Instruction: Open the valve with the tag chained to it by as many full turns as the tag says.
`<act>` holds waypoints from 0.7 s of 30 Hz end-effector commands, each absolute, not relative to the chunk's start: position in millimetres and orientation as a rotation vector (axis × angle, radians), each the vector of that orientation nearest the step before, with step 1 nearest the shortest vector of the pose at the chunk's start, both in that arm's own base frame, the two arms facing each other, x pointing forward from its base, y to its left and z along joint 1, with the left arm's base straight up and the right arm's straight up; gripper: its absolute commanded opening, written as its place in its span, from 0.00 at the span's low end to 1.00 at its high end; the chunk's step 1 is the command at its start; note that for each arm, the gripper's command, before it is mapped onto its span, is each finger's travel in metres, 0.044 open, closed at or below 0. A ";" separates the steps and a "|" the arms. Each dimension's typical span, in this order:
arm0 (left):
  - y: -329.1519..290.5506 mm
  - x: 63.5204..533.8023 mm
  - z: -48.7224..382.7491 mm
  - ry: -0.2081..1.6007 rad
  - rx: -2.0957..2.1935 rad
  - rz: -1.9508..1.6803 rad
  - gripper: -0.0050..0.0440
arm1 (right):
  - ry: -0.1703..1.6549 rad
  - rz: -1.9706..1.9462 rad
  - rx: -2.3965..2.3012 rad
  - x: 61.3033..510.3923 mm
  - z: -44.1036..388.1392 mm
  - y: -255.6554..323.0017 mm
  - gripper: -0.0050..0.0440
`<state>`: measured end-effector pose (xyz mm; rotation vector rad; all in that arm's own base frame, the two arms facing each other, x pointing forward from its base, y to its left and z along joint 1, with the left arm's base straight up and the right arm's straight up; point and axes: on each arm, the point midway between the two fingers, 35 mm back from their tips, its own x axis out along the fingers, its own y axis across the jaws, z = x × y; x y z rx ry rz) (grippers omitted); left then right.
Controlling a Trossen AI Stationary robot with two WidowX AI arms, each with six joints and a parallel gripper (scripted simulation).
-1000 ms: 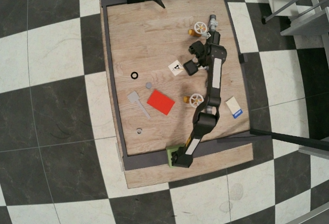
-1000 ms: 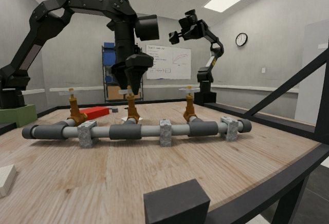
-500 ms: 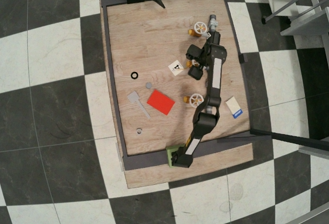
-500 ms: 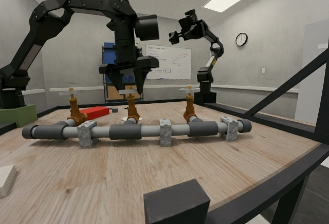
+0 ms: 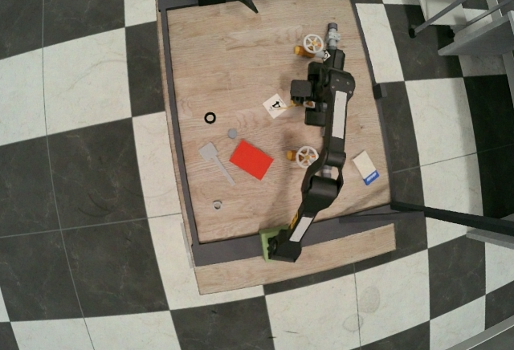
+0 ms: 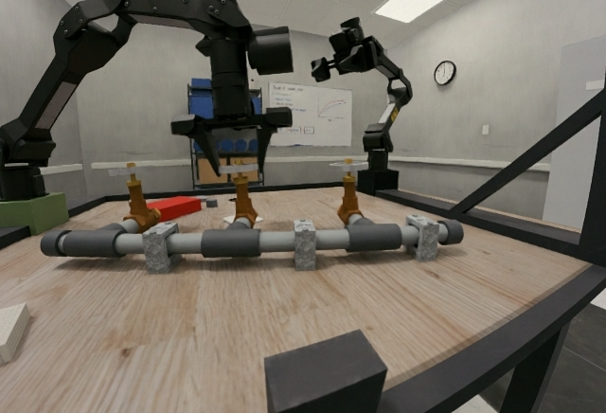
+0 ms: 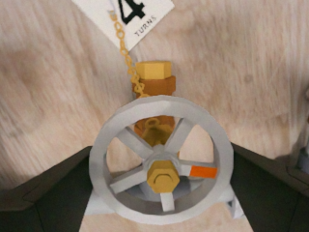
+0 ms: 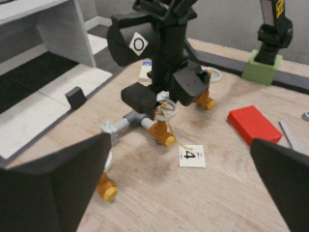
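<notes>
The left gripper (image 5: pixel 309 103) (image 6: pixel 240 171) (image 7: pixel 159 151) (image 8: pixel 162 112) pinches the middle wheel (image 6: pixel 225 170) (image 7: pixel 161 103) (image 8: pixel 166 117); the tag (image 5: pixel 274 105) (image 7: pixel 140 16) (image 8: pixel 192 157) lies near that wheel. The right gripper (image 5: pixel 270 4) (image 6: pixel 321 69) (image 8: pixel 179 141), spread, is well apart from it.

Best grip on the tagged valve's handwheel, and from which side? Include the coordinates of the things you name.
I'd take the handwheel (image 6: pixel 238 169) (image 7: pixel 102 140) by its outer rim, from straight above, fingers on opposite sides. It lies roughly level atop an upright stem, so a vertical wrist axis should turn it. The left gripper (image 6: pixel 240 170) (image 7: pixel 159 151) already straddles it that way.
</notes>
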<state>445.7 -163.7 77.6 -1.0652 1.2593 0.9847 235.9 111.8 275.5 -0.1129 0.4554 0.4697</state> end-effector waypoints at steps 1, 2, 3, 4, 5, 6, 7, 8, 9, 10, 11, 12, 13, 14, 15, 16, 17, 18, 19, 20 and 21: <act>-164.0 447.1 91.2 1.185 -1.201 1.075 0.70 | 0.428 0.472 -0.106 235.1 285.8 112.3 0.92; -164.0 447.2 91.0 1.172 -1.226 1.098 0.70 | 0.428 0.472 -0.106 235.1 285.8 112.3 0.92; -164.1 447.4 90.9 1.157 -1.252 1.122 0.70 | 0.428 0.472 -0.106 235.1 285.8 112.3 0.92; -164.1 447.5 90.7 1.143 -1.276 1.145 0.70 | 0.428 0.472 -0.106 235.1 285.8 112.3 0.92; -164.2 447.7 90.6 1.128 -1.302 1.169 0.70 | 0.428 0.472 -0.106 235.1 285.8 112.3 0.92; -164.3 447.8 90.5 1.114 -1.327 1.191 0.70 | 0.428 0.472 -0.106 235.1 285.8 112.3 0.92; -164.3 447.9 90.3 1.098 -1.353 1.215 0.70 | 0.428 0.472 -0.106 235.1 285.8 112.3 0.92; -164.3 447.9 90.1 1.092 -1.362 1.225 0.70 | 0.428 0.472 -0.106 235.1 285.8 112.3 0.92; -164.3 447.9 90.1 1.092 -1.362 1.225 0.70 | 0.428 0.472 -0.106 235.1 285.8 112.3 0.92; -164.3 447.9 90.1 1.092 -1.362 1.225 0.70 | 0.428 0.472 -0.106 235.1 285.8 112.3 0.92; -164.3 447.9 89.9 1.081 -1.379 1.241 0.70 | 0.428 0.472 -0.106 235.1 285.8 112.3 0.92; -164.1 447.4 89.4 1.068 -1.399 1.265 0.70 | 0.428 0.472 -0.106 235.1 285.8 112.3 0.92; -164.1 447.4 89.3 1.061 -1.409 1.275 0.70 | 0.428 0.472 -0.106 235.1 285.8 112.3 0.92; -164.1 447.4 89.3 1.061 -1.409 1.275 0.70 | 0.428 0.472 -0.106 235.1 285.8 112.3 0.92; -164.1 447.4 89.4 1.061 -1.409 1.275 0.70 | 0.428 0.472 -0.106 235.1 285.8 112.3 0.92; -164.1 447.4 89.7 1.061 -1.410 1.274 0.70 | 0.428 0.472 -0.106 235.1 285.8 112.3 0.92; -164.1 447.4 90.1 1.061 -1.411 1.274 0.70 | 0.428 0.472 -0.106 235.1 285.8 112.3 0.92; -164.0 447.2 90.0 1.061 -1.410 1.274 0.70 | 0.428 0.472 -0.106 235.1 285.8 112.3 0.92; -163.9 447.1 90.0 1.061 -1.410 1.275 0.70 | 0.428 0.472 -0.106 235.1 285.8 112.3 0.92; -163.9 447.1 90.0 1.061 -1.410 1.275 0.70 | 0.428 0.472 -0.106 235.1 285.8 112.3 0.92; -163.9 447.1 90.0 1.061 -1.410 1.275 0.70 | 0.428 0.472 -0.106 235.1 285.8 112.3 0.92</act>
